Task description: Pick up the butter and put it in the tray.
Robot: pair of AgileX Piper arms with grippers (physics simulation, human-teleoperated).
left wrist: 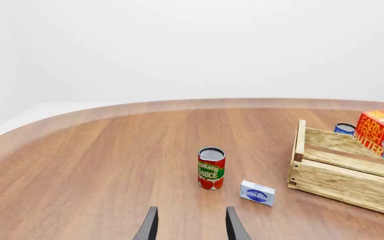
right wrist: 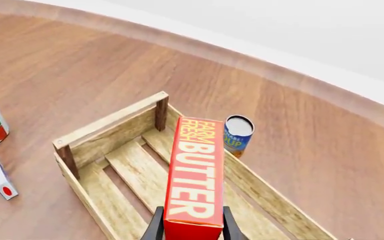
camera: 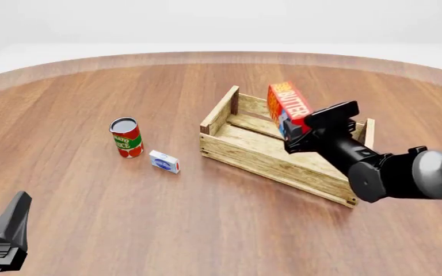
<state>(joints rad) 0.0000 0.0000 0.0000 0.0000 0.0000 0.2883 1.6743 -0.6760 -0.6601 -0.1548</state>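
Observation:
The butter (camera: 289,106), a red-orange carton with white lettering, is held in the air over the tray (camera: 267,164), a light wooden slat crate at the middle right of the table. My right gripper (camera: 292,131) is shut on the carton's near end. In the right wrist view the butter (right wrist: 195,170) stretches away from the fingers above the tray's slatted floor (right wrist: 135,175). My left gripper (left wrist: 192,227) is open and empty, low at the near left of the table (camera: 7,227), far from the tray (left wrist: 339,182). The butter also shows in the left wrist view (left wrist: 379,132).
A tomato sauce can (camera: 126,137) stands left of the tray, with a small white-blue box (camera: 164,161) lying beside it. A blue soup can (right wrist: 237,134) stands just behind the tray's far wall. The round wooden table's edge curves along the back.

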